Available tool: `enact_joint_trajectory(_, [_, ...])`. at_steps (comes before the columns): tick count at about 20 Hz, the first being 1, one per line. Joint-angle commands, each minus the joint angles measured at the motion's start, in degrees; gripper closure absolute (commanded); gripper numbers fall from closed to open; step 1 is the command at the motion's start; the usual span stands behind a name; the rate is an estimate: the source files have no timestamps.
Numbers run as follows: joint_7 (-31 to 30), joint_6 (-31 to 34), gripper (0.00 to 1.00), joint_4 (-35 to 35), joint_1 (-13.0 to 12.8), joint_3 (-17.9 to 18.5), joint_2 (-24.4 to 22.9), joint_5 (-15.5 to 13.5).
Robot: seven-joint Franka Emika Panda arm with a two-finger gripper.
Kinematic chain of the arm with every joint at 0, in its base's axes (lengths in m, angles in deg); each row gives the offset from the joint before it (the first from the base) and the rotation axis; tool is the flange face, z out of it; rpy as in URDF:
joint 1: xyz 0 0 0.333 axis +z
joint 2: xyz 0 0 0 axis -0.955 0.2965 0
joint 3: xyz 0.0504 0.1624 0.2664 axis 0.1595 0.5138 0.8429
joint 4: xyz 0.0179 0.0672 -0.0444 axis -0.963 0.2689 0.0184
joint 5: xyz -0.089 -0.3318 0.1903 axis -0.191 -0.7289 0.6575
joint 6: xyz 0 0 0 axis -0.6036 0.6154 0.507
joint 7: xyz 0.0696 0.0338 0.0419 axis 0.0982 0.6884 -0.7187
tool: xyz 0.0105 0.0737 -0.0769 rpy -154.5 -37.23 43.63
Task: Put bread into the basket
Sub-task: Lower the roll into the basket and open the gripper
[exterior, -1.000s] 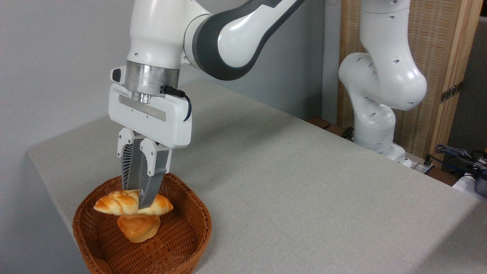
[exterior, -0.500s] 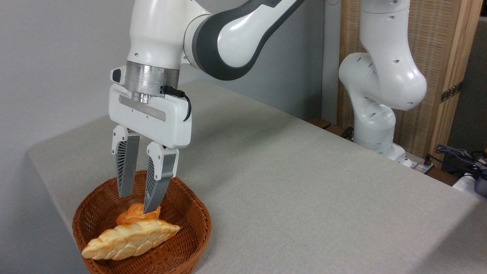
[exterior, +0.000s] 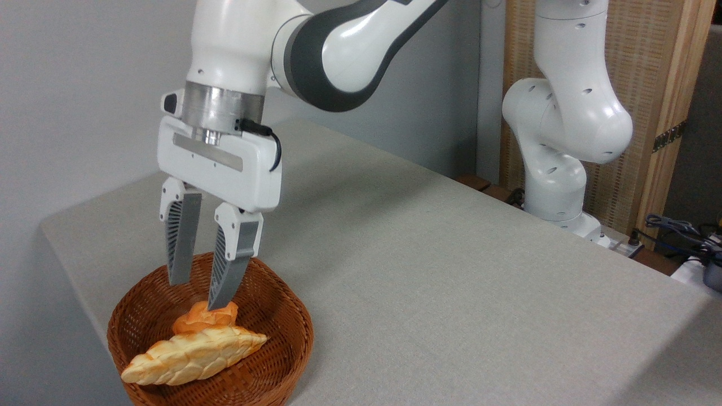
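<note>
The bread point(exterior: 194, 355), a golden braided loaf tapering to a point, lies inside the basket point(exterior: 285, 349), a round reddish-brown wicker one at the table's front left corner. The loaf leans over the near rim at its left end. My gripper point(exterior: 196, 294) hangs open just above the basket's far side, nothing between its fingers. Its right fingertip stands in front of a small orange bun.
A small round orange bun point(exterior: 200, 318) sits in the basket behind the loaf. The arm's white base point(exterior: 555, 163) stands at the table's far right edge, with cables point(exterior: 685, 237) beyond it. The grey table point(exterior: 451, 282) stretches right of the basket.
One second ago the gripper was shut on the loaf above the bun. It opened, the loaf dropped into the basket's front, and the gripper has risen slightly.
</note>
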State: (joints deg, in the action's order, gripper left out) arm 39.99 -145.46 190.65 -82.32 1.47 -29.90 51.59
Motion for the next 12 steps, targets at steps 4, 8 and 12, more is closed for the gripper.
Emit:
enact_joint_trajectory(4, [0.0,8.6,0.00,-0.1,-0.5,0.5,-5.5,-4.6])
enact_joint_trajectory(8, [0.2,16.1,0.00,-1.8,-0.5,0.5,-6.7,-6.6])
enact_joint_trajectory(12, [0.8,27.2,0.00,-5.8,-0.5,0.4,-6.8,-7.9])
